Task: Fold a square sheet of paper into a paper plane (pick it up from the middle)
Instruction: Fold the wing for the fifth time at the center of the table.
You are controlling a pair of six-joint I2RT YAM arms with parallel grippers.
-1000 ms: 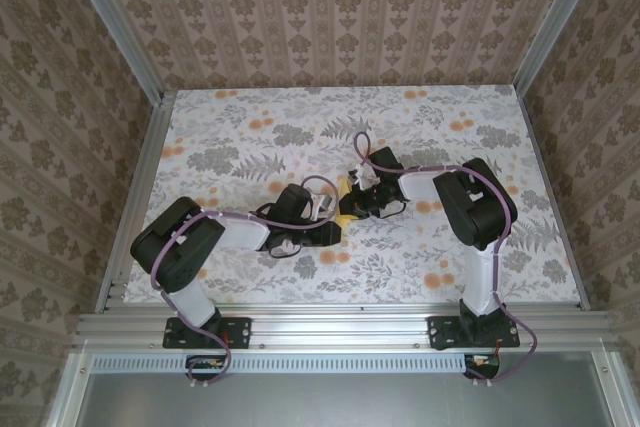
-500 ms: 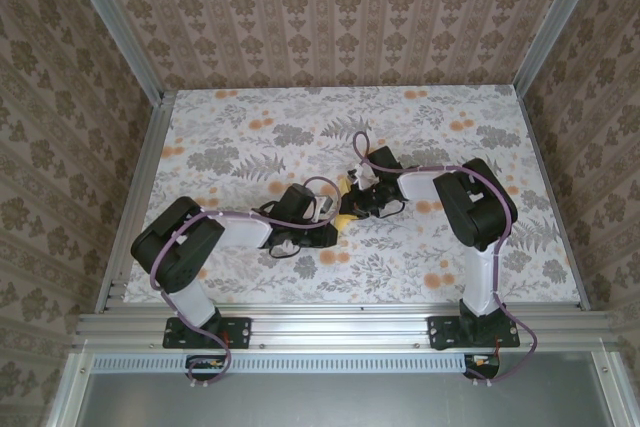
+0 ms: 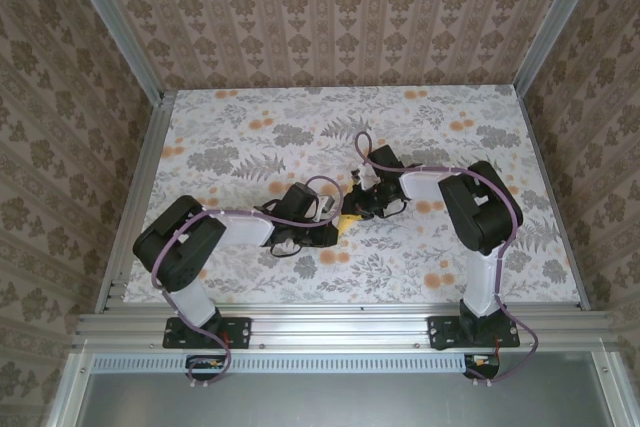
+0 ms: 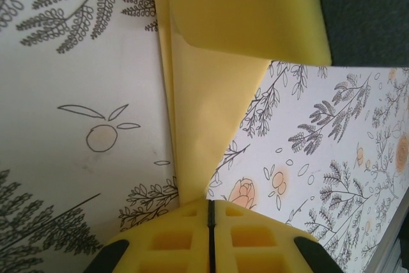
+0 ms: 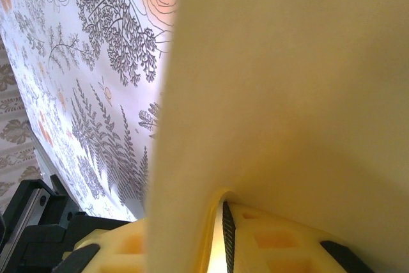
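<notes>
Left gripper (image 4: 209,218): pressed together, pinching the narrow end of the paper (image 4: 208,107); yellow fingers (image 4: 169,244) meeting along a thin dark line.
Right gripper (image 5: 222,238): low at the same sheet from the opposite side; paper edge curving down into the slot between the fingers; one finger (image 5: 281,244) plain to see, the other behind the sheet; cannot tell whether clamped or slack.
Paper: pale yellow, partly folded, at mid-table between the two grippers; from above just a small yellow scrap, mostly covered by them.
Paper, left wrist view: widening away from the fingers, long straight crease down its left side, right gripper's yellow finger over the far end.
Paper, right wrist view: very close to the lens, one broad smooth face rising from the fingers and covering the right half of the view.
Arms: both reaching inward from the near edge, elbows out, wrists nearly meeting at the centre.
Table (image 3: 250,137): flat, grey fern and orange flower print.
</notes>
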